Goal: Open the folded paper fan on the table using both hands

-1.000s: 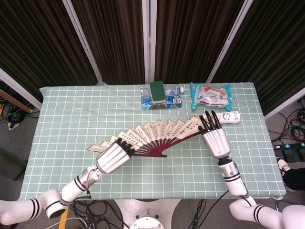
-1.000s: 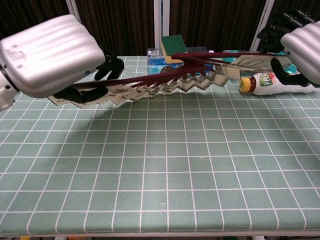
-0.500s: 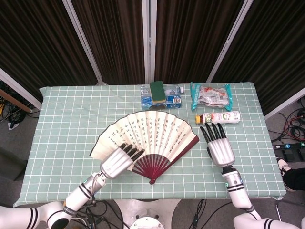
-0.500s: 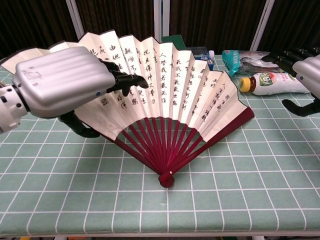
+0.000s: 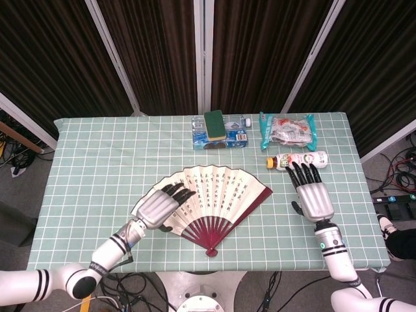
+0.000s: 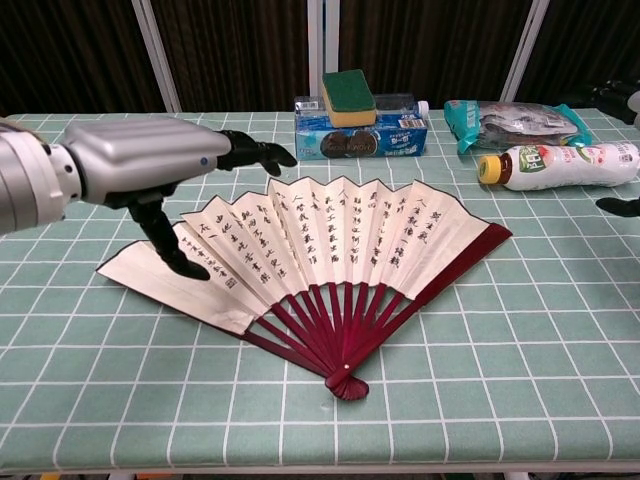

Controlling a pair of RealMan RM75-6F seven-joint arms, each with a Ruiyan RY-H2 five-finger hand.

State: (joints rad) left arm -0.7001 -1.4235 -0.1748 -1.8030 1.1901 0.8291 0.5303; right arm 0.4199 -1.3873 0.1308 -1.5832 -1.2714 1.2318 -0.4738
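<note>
The open fan [image 5: 211,198] fills mid-table, its pivot at 6 o'clock near the front edge. The left hand [image 5: 159,206] hovers over its 9 o'clock side; the right hand [image 5: 314,197] sits apart at 3 o'clock, with bare cloth between it and the fan. At 12 o'clock, a cookie pack [image 5: 220,136] topped by a sponge [image 5: 214,123] stands in the way, with a snack bag [image 5: 286,130] and bottle [image 5: 300,159] at 1 to 2 o'clock. The table's [image 5: 91,156] left third lies open.

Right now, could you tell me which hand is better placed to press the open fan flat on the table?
The left hand. It hovers over the left side of the paper fan, its thumb above the paper. The right hand is open and off to the fan's right, near the bottle.
</note>
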